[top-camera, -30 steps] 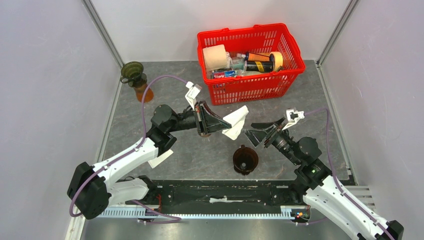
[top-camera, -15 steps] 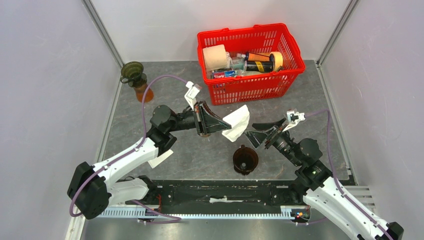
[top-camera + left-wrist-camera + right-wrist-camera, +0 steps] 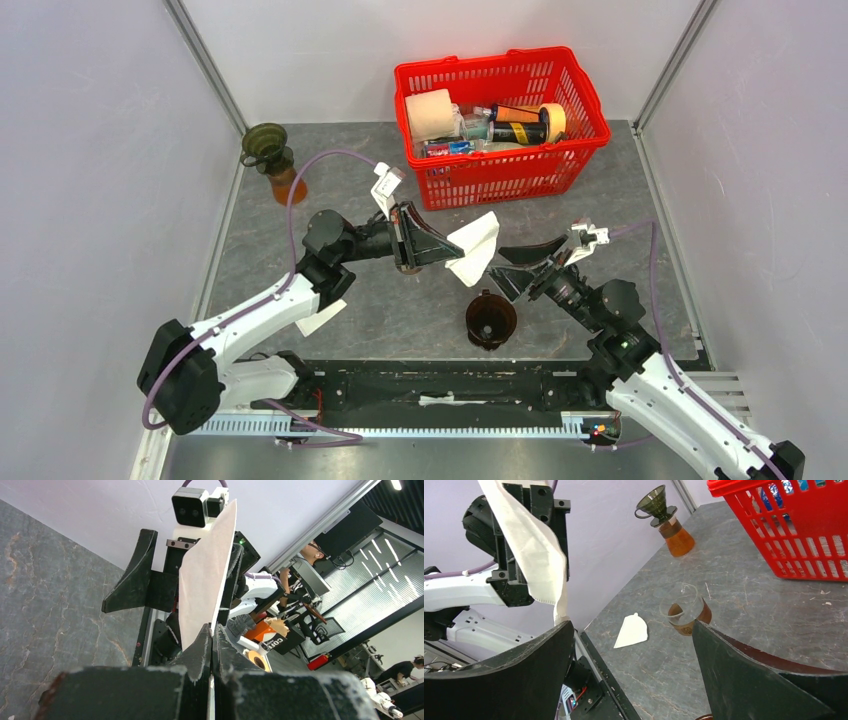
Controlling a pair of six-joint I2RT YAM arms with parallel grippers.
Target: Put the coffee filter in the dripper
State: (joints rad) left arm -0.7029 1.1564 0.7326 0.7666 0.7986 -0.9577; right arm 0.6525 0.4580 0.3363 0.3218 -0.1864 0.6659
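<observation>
My left gripper (image 3: 447, 250) is shut on the lower edge of a white paper coffee filter (image 3: 474, 246), held up in the air over the table's middle. The left wrist view has the filter (image 3: 205, 580) standing edge-on out of the shut left gripper (image 3: 212, 630). My right gripper (image 3: 512, 263) faces it from the right, open and empty, the sheet not between its fingers. From the right wrist the filter (image 3: 530, 545) hangs upper left, beyond the open right gripper (image 3: 631, 626). A dark brown dripper (image 3: 491, 319) stands on the table below both grippers.
A red basket (image 3: 590, 118) of bottles and rolls sits at the back. Back left stands an amber carafe (image 3: 284, 182) topped with a dark funnel (image 3: 655, 501). A second white filter (image 3: 631, 630) lies flat near the left arm, beside a clear glass with a brown base (image 3: 685, 611).
The right gripper has edged slightly toward the held filter with its jaws a touch wider. The left gripper and filter have barely shifted.
</observation>
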